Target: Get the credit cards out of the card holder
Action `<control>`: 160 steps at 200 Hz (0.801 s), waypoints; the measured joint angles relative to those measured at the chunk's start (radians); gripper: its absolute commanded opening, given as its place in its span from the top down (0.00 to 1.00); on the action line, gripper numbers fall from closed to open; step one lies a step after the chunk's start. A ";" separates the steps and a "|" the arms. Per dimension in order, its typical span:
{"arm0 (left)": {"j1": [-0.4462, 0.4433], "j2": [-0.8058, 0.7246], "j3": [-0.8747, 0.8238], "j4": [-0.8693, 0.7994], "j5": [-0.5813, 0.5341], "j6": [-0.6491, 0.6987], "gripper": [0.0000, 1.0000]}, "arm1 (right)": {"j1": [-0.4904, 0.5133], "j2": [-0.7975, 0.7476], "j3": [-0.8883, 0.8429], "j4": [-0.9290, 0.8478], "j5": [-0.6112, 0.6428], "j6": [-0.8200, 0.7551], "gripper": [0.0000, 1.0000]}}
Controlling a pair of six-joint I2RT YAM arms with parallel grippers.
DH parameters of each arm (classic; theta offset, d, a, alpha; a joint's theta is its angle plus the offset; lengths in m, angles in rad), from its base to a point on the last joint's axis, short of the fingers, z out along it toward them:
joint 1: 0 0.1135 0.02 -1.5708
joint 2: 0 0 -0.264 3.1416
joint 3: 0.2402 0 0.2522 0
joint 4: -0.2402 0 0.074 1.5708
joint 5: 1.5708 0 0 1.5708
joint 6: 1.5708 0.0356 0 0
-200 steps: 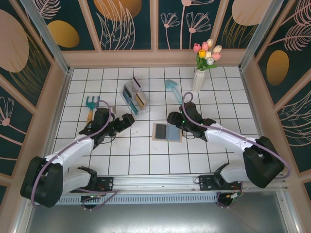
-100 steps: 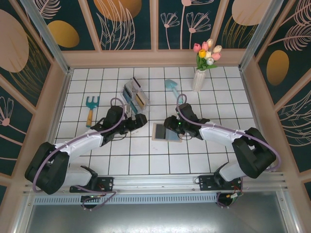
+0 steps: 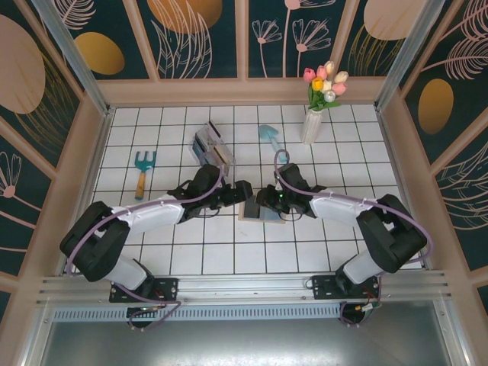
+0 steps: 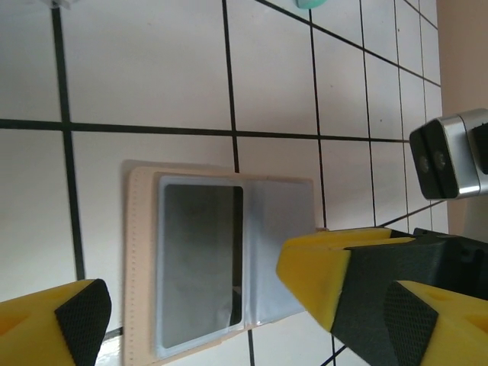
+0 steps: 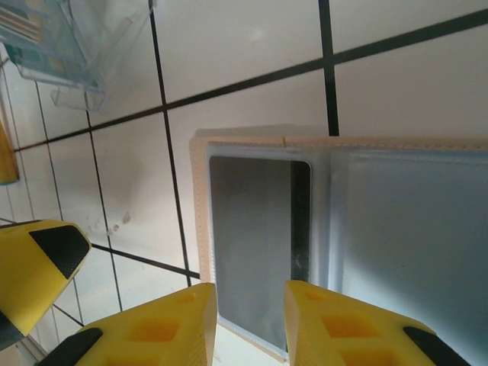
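open card holder [image 4: 278,236] holds dark card [image 4: 200,259]

Matt against gloss
Card holder [image 4: 139,259] has a tan, stitched, leather-like matt rim and smooth blue-grey lining; the dark card [image 4: 200,259] looks faintly sheeny; white tiles [image 4: 145,69] shine

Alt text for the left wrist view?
Open tan card holder lies flat on white tiles, a dark card in its left pocket. The right hand's yellow finger sits at its lower right corner; the left hand's fingers frame the bottom corners.
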 measured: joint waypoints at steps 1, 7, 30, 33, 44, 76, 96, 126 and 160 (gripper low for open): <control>-0.001 0.001 0.001 0.000 -0.001 -0.001 0.07 | 0.000 0.001 0.000 -0.001 -0.002 -0.002 0.69; -0.012 0.010 0.006 0.000 -0.010 -0.005 0.08 | 0.000 0.004 0.000 -0.005 -0.005 -0.007 0.69; -0.038 0.045 0.039 -0.004 -0.037 -0.015 0.11 | -0.002 0.006 -0.015 -0.010 -0.014 -0.014 0.69; -0.040 0.049 0.043 -0.005 -0.039 -0.016 0.12 | -0.002 0.006 -0.018 -0.011 -0.014 -0.014 0.69; -0.047 0.061 0.062 -0.008 -0.047 -0.019 0.12 | -0.003 0.006 -0.029 -0.010 -0.014 -0.013 0.69; -0.053 0.079 0.088 -0.008 -0.054 -0.019 0.16 | -0.012 0.005 -0.066 0.029 -0.021 0.004 0.69; -0.055 0.085 0.088 -0.010 -0.064 -0.017 0.24 | -0.022 -0.003 -0.093 0.067 -0.034 0.023 0.70; -0.057 0.115 0.109 -0.038 -0.077 -0.004 0.42 | -0.041 -0.024 -0.106 0.092 -0.037 0.043 0.73; -0.057 0.142 0.132 -0.059 -0.090 -0.006 0.53 | -0.067 -0.039 -0.106 0.098 -0.042 0.041 0.74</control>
